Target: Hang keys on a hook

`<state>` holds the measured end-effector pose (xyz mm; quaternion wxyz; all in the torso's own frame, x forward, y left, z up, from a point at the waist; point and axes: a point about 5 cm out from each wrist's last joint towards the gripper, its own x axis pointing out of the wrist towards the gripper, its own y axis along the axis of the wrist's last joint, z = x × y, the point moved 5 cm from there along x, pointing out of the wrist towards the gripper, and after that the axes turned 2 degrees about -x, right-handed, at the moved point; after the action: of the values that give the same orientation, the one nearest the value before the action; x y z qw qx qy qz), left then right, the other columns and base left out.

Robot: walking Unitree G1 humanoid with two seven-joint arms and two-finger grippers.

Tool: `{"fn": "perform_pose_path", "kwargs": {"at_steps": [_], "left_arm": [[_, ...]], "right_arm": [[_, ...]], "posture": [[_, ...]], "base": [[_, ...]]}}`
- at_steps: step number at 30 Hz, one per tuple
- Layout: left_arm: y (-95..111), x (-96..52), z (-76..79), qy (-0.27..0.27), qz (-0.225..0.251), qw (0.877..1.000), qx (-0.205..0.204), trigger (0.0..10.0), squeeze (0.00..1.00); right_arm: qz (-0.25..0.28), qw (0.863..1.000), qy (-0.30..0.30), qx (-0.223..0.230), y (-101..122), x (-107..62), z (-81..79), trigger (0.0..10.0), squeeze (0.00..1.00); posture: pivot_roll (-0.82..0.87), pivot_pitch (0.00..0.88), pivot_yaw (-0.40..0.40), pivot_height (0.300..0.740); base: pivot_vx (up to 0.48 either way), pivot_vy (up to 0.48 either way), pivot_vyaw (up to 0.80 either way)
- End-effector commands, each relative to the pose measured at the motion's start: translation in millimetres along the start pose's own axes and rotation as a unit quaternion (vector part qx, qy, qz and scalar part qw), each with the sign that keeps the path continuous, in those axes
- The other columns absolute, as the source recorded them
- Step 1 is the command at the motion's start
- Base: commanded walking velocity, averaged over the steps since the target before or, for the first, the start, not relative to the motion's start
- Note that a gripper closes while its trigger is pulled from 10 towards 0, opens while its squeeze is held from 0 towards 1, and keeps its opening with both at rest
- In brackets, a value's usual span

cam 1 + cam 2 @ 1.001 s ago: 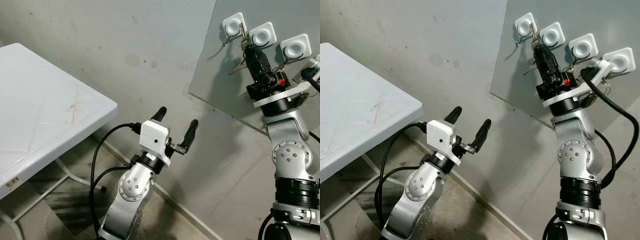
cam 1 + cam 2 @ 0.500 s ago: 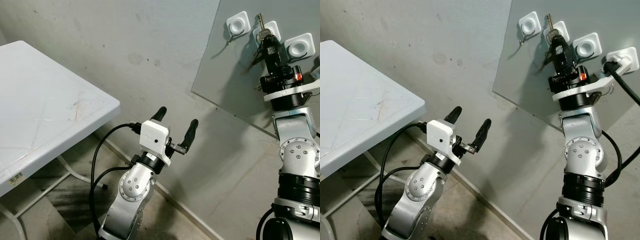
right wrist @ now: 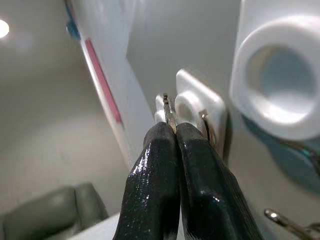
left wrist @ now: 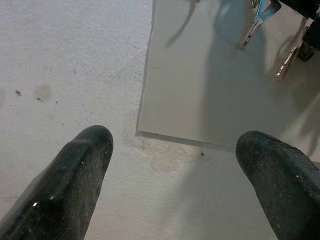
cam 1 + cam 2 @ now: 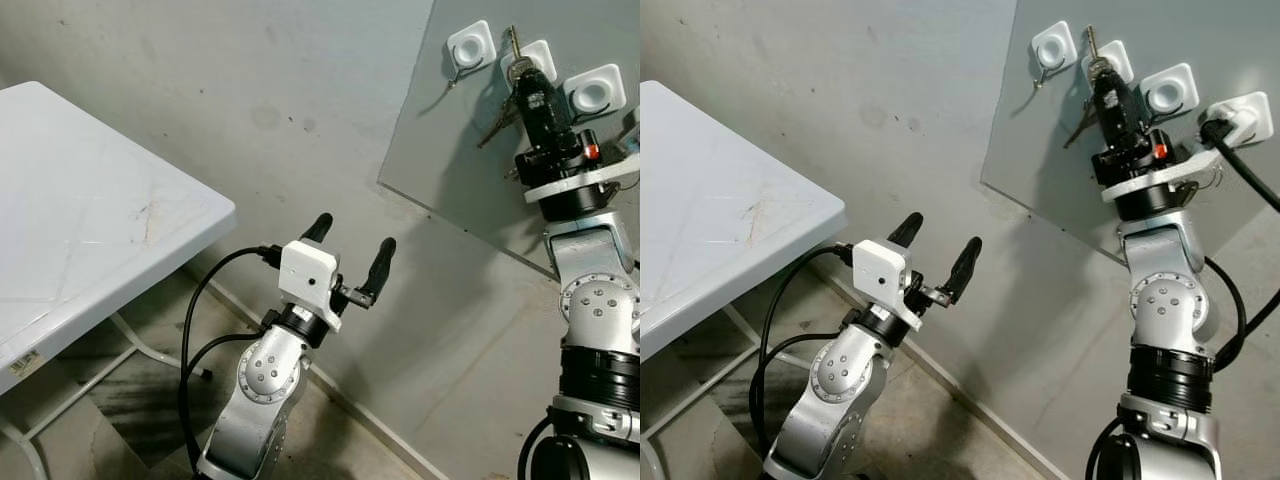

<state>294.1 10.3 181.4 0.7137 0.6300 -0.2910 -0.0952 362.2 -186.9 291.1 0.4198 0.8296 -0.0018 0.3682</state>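
Your right gripper (image 5: 527, 85) is clamped on the keys (image 5: 1092, 55), held high against the grey panel (image 5: 450, 170) so the ring can reach a hook (image 5: 463, 62). One key stands nearly upright, tip up, beside the second white mount; others dangle slantwise below. Your left gripper (image 5: 350, 255) waits low, fingers spread wide, holding nothing.

White hooks (image 5: 471, 47), grey board (image 5: 440, 150), black pincer (image 5: 530, 95)

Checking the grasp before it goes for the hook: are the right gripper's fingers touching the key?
Touching. In the right wrist view the two black fingers are shut with the key pinched between their tips, its metal edge sticking out just beyond them.
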Motion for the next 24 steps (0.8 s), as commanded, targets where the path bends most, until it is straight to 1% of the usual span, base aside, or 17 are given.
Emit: {"fn": "perform_pose_path", "kwargs": {"at_steps": [1, 5, 8, 9, 10, 13, 24], "left_arm": [[14, 7.4, 10.1, -0.002, 0.027, 0.999, -0.025, 10.0, 0.0], [14, 7.5, 10.2, -0.002, 0.027, 0.999, -0.024, 10.0, 0.0], [14, 7.5, 9.6, -0.002, 0.027, 0.999, -0.024, 10.0, 0.0], [14, 7.5, 9.6, -0.002, 0.027, 0.999, -0.024, 10.0, 0.0], [14, 7.5, 9.5, -0.002, 0.028, 0.999, -0.024, 10.0, 0.0], [14, 7.3, 9.6, -0.003, 0.028, 0.999, -0.024, 10.0, 0.0], [14, 7.8, 11.9, -0.006, 0.028, 0.999, -0.025, 10.0, 0.0]], "right_arm": [[-0.016, 1.0, -0.014, -0.015, -1, -3.4, 6.8, 10.0, 0.0], [-0.032, 0.999, -0.018, -0.029, -6, -4.9, 9.8, 10.0, 0.0], [-0.064, 0.996, -0.021, -0.053, -13, -6.8, 12.4, 10.0, 0.0], [-0.064, 0.996, -0.021, -0.053, -13, -6.8, 12.4, 10.0, 0.0], [-0.093, 0.991, -0.027, -0.088, -21, -9.8, 17.4, 10.0, 0.0], [-0.106, 0.99, -0.028, -0.091, -25, -11.5, 18.7, 10.0, 0.0], [-0.128, 0.986, -0.036, -0.097, -33, -15.7, 21.4, 10.0, 0.0]], "posture": [[-0.03, 0.073, -0.106, 0.74], [-0.03, 0.072, -0.106, 0.74], [-0.03, 0.074, -0.105, 0.74], [-0.03, 0.074, -0.105, 0.74], [-0.03, 0.072, -0.106, 0.74], [-0.03, 0.071, -0.106, 0.74], [-0.03, 0.06, -0.105, 0.74]], "base": [[0.0, 0.0, 0.0], [0.0, 0.0, 0.0], [0.0, 0.0, 0.0], [0.0, 0.0, 0.0], [0.0, 0.0, 0.0], [0.0, 0.0, 0.0], [0.0, 0.0, 0.0]]}}
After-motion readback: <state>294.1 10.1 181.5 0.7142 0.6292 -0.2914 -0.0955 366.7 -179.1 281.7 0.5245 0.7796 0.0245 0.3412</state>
